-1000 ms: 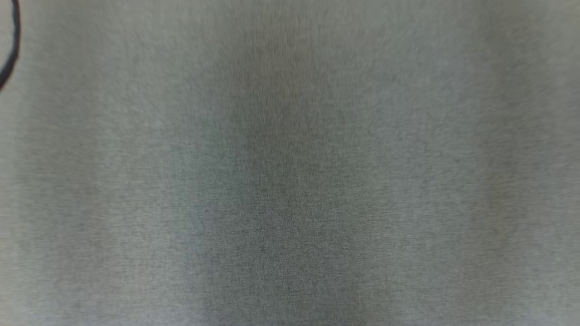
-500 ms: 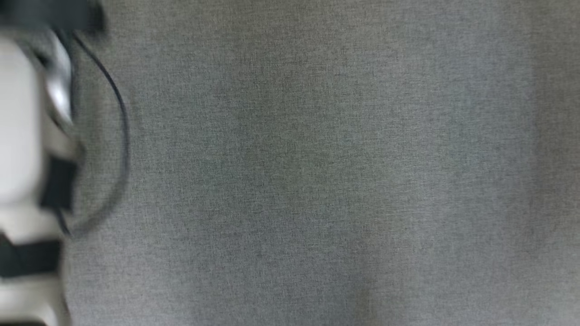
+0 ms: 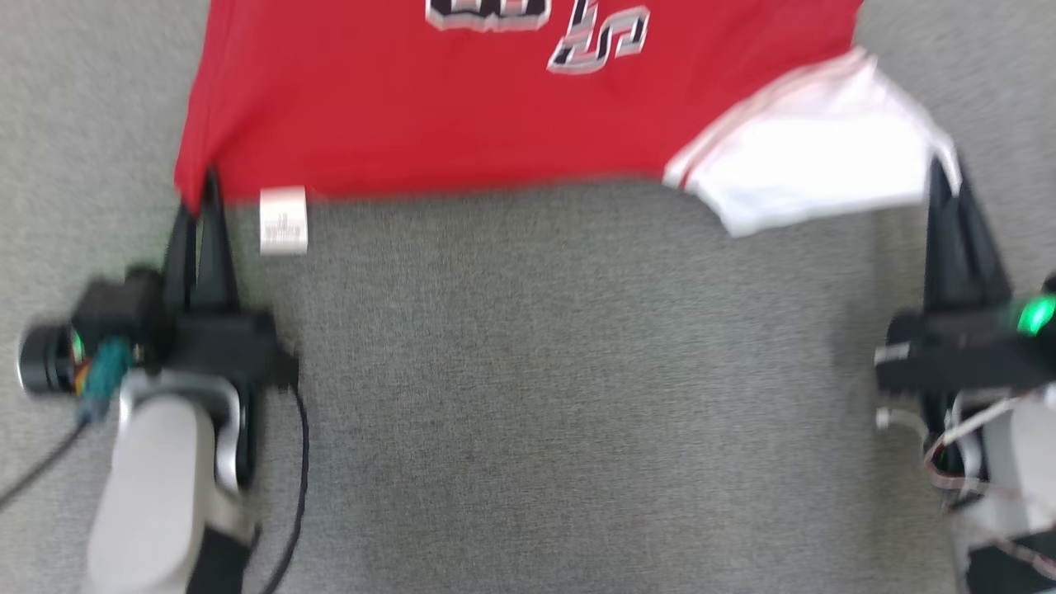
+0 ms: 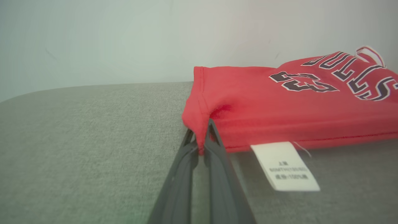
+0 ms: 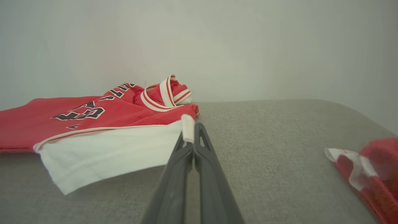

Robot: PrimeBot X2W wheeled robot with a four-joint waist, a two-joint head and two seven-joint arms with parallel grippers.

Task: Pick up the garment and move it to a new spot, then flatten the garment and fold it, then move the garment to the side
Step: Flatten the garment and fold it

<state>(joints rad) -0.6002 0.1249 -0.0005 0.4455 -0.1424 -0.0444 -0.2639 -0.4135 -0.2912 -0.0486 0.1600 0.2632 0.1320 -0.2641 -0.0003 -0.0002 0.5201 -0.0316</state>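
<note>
Currently the red jersey (image 3: 462, 115) lies spread on the grey fabric surface (image 3: 536, 371). Its near hem runs across between the two arms, and black lettering with pale outlines faces up.

Noted for the left gripper (image 3: 200, 196): the fingers are pinched together on the near left corner of the hem. From the left wrist view a fold of red cloth is squeezed between the two tips, with only the cloth's thickness parting them, and the fabric puckers at the grip. A white care label (image 4: 284, 166) hangs from the hem just beside this gripper and rests on the surface.

Noted for the right gripper (image 3: 940, 177): the fingers are closed tight on the near right corner, which is a white panel (image 3: 813, 157) edged with red-and-white stripe. From the right wrist view the white edge is caught between the tips. The panel's near edge looks raised a little, with shadow beneath it.

The hem between the two grips is drawn fairly straight. At the far end, striped trim (image 5: 166, 93) is bunched up near the pale wall (image 5: 248, 46). A second red-and-white cloth (image 5: 370, 168) lies on the surface, well apart from the jersey. The head view is somewhat blurred.
</note>
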